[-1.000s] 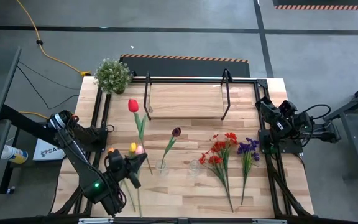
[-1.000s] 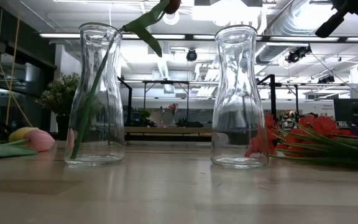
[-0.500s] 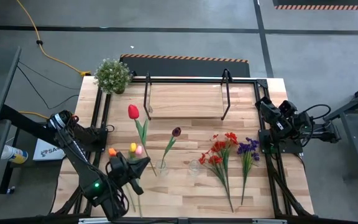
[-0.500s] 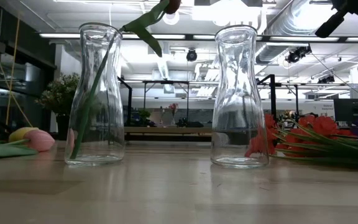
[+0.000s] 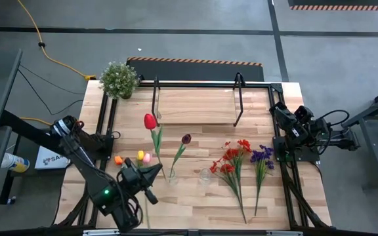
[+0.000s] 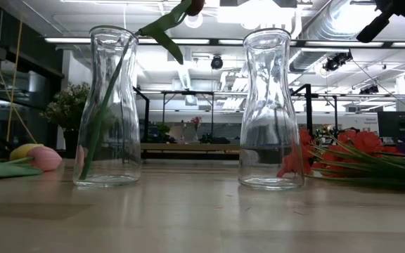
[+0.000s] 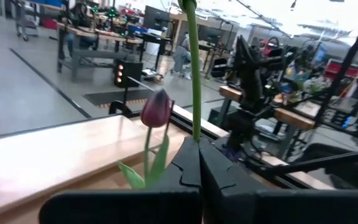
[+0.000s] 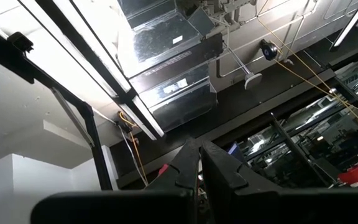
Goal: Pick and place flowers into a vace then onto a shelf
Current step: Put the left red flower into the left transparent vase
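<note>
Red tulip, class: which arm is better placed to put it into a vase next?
The left. Its gripper is already shut on the red tulip stem, right beside the two glass vases. The right gripper waits at the table's right edge, holding nothing.

Left arm reaches in from 8 o'clock desk corner; left tool (image 5: pixel 153 172) at about 7 o'clock, fingers (image 7: pixel 188 163) pressed together, clamped. Right arm folded at 3 o'clock edge; right tool (image 8: pixel 198 163) tilted upward, fingers together.

Left hand (image 7: pixel 198 163) pinching green stem (image 7: pixel 193 74), maroon tulip (image 7: pixel 156 107) just beyond
</note>
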You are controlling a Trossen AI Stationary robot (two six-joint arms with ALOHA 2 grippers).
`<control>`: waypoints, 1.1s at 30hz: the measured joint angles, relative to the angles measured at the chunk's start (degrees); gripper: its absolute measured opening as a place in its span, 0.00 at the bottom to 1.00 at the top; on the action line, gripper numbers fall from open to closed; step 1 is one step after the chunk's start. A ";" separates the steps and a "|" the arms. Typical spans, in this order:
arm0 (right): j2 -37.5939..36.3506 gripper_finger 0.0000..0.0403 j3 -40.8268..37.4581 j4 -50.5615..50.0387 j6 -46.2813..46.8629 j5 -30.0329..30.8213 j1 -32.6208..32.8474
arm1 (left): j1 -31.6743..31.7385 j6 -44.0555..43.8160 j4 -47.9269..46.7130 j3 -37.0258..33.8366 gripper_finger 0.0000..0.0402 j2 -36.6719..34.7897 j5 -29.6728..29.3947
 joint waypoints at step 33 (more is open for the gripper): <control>0.00 0.03 0.00 0.00 -0.04 0.01 0.00 | 2.10 4.45 0.86 0.00 0.05 3.53 0.11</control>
